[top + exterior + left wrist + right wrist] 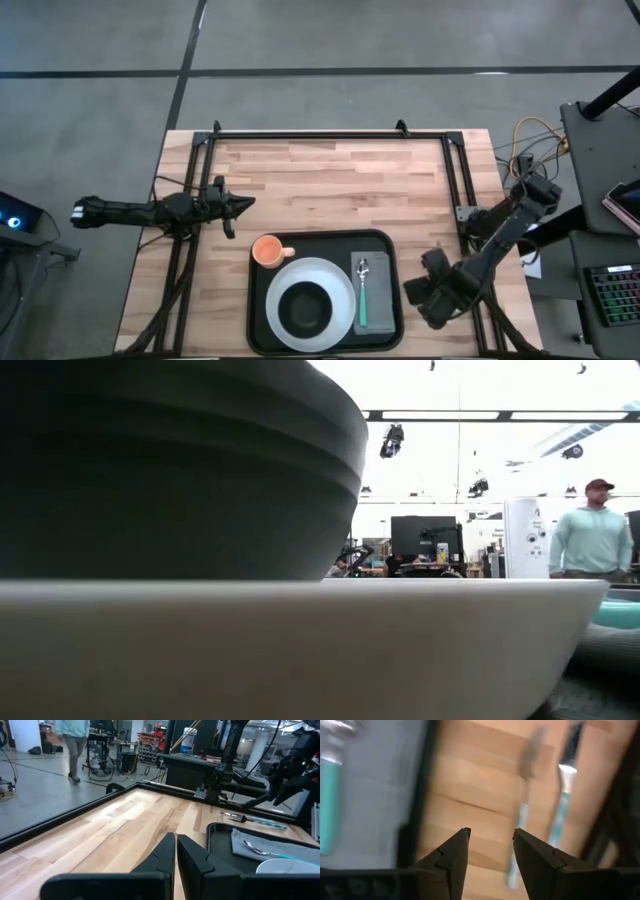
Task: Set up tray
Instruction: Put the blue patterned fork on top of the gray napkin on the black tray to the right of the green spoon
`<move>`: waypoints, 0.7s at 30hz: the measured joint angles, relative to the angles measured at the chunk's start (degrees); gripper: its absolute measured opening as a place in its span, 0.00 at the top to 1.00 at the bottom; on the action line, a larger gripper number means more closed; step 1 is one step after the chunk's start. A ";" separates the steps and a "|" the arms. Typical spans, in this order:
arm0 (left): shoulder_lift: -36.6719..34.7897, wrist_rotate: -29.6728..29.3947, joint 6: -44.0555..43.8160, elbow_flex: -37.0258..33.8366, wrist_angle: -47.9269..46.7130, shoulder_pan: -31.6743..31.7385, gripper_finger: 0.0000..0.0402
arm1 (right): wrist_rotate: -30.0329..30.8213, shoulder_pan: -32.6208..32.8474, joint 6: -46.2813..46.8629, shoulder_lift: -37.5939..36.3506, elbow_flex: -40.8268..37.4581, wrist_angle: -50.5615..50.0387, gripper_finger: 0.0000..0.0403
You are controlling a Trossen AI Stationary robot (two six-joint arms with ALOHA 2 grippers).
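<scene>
Hovering with fingers apart, the right claw (490, 845) has two teal-handled utensils (560, 815) just ahead on the worktop (475, 785), so centre one before closing.

Low view blocked by bowl (180, 470) & plate (300, 645); two utensils (563, 805) blurred.

Open right claw (491, 847) above two utensils (560, 815)

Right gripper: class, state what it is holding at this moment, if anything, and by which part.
Nothing is held. The right gripper hangs open over bare wood beside the tray, its fingers empty, with two teal-handled utensils lying ahead.
</scene>
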 joint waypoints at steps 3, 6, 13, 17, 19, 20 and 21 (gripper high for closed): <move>0.00 -0.01 -0.01 -0.01 0.01 -0.02 1.00 | -3.09 1.58 0.08 -0.12 -1.84 0.18 0.64; 0.00 -0.01 -0.01 -0.01 0.03 -0.02 1.00 | -3.97 2.77 0.00 -0.12 -3.10 0.55 0.64; 0.00 -0.01 -0.01 -0.01 0.05 0.01 1.00 | -4.69 5.97 0.92 -0.31 -7.41 6.01 0.64; 0.00 -0.01 -0.01 -0.01 0.08 -0.01 1.00 | -5.11 7.41 1.35 -0.38 -9.57 12.50 0.64; 0.00 -0.01 -0.01 -0.01 0.08 -0.01 1.00 | -6.18 7.68 1.61 -0.38 -10.26 13.41 0.64; 0.00 -0.01 -0.01 0.00 0.08 0.01 1.00 | -6.57 7.88 1.76 -0.36 -10.46 13.29 0.64; 0.00 -0.01 -0.01 -0.01 0.08 0.00 1.00 | -6.69 7.92 1.76 -0.36 -10.63 13.35 0.64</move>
